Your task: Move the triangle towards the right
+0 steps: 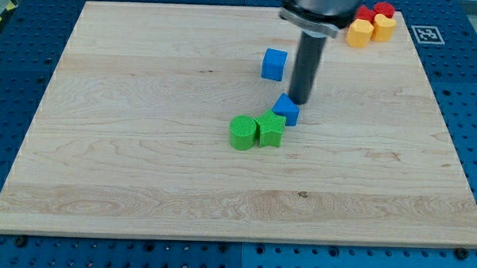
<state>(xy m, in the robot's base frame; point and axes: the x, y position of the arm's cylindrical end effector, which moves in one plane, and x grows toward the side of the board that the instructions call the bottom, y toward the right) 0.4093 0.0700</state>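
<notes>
My tip (298,102) has no fingers to open or close; it touches the far side of the blue triangle (286,110) mid-table (141,186), which sits against the green star-like block (270,129), so it needs repositioning left to push rightward.

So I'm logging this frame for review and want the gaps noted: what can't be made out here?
- My tip: in the camera view its very end sits right at the blue triangle block; whether they touch cannot be told.
- Red blocks at the view's top right: partly hidden behind the yellow blocks, shapes unclear.
- The arm above the rod is cut off by the view's top edge.
</notes>
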